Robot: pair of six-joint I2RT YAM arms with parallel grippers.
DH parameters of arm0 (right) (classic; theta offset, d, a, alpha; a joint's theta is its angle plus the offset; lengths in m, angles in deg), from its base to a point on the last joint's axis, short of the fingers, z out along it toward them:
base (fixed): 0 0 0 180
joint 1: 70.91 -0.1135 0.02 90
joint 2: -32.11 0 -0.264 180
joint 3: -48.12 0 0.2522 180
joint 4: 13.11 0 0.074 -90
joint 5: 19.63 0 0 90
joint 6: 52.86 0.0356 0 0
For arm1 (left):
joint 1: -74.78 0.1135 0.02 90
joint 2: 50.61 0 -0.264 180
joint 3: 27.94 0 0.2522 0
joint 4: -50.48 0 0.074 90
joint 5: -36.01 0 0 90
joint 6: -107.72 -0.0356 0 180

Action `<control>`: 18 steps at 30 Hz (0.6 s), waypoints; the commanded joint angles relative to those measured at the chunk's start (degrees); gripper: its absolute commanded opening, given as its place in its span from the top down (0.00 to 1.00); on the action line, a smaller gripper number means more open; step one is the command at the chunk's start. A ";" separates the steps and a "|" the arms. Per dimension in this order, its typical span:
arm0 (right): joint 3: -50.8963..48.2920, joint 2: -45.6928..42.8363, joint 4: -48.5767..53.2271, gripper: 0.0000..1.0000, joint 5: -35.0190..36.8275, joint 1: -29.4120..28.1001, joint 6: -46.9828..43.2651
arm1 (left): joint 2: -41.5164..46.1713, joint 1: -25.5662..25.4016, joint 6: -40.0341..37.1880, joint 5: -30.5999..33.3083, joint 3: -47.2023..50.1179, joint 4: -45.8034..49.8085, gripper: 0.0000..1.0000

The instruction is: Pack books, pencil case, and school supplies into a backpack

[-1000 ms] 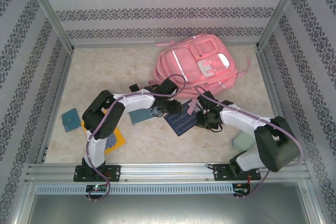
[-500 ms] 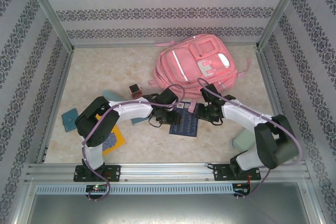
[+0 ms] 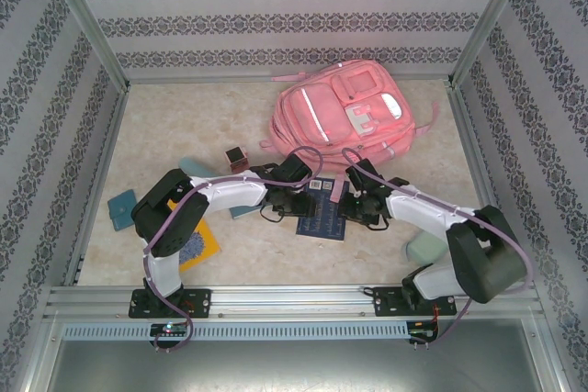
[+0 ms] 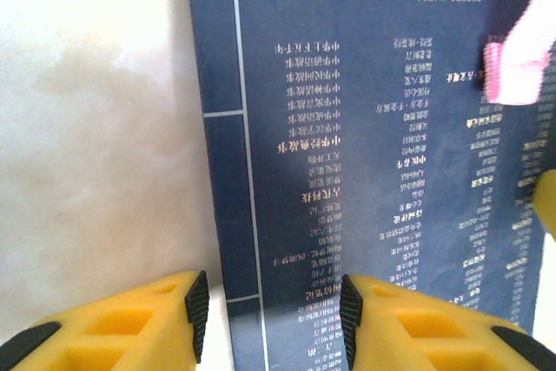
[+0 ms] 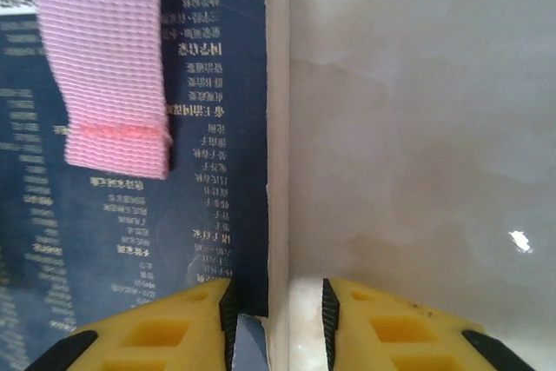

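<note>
A dark navy book point(image 3: 322, 209) with white print lies flat on the table in front of the pink backpack point(image 3: 344, 109). My left gripper point(image 3: 296, 197) is at its left edge, my right gripper point(image 3: 352, 206) at its right edge. In the left wrist view the open left gripper point(image 4: 271, 314) straddles the navy book's point(image 4: 365, 145) spine edge. In the right wrist view the right gripper point(image 5: 276, 319) is open over the book's point(image 5: 208, 128) page edge. A pink backpack strap point(image 5: 109, 58) lies across the cover. A shiny pinkish-brown cube point(image 3: 236, 156) stands to the left. I cannot tell which item is the pencil case.
A yellow book point(image 3: 200, 243) lies by the left arm's base. A grey-teal book point(image 3: 243, 211) is partly under the left arm. A small teal item point(image 3: 122, 209) sits at the far left and a pale green item point(image 3: 427, 247) under the right arm. Metal posts frame the table.
The navy book has swung from a tilted position to lie squarer, closer to the backpack. The left arm moved away from the cube. The right jaws have opened off the book's edge.
</note>
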 commanded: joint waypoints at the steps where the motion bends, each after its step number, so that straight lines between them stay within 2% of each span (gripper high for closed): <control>1: 0.89 2.22 -1.46 0.70 -0.74 -0.42 0.10 | -0.85 0.41 0.92 1.14 -1.46 -0.66 0.53; 8: 0.81 5.41 -2.90 0.82 -1.52 -0.30 -0.49 | -3.12 0.50 1.63 -0.23 -1.74 -1.50 0.53; 11: 0.62 6.16 -3.51 0.83 -2.12 -0.38 -0.51 | -3.93 0.50 2.75 -2.35 -1.75 -3.00 0.54; 16: 0.63 6.20 -3.62 0.85 -2.56 -0.38 -0.36 | -1.76 1.23 6.04 -10.72 -0.40 -11.15 0.56; 18: 0.63 5.90 -3.71 0.84 -2.68 -0.38 -0.34 | 0.62 2.43 9.63 -15.66 1.99 -18.79 0.56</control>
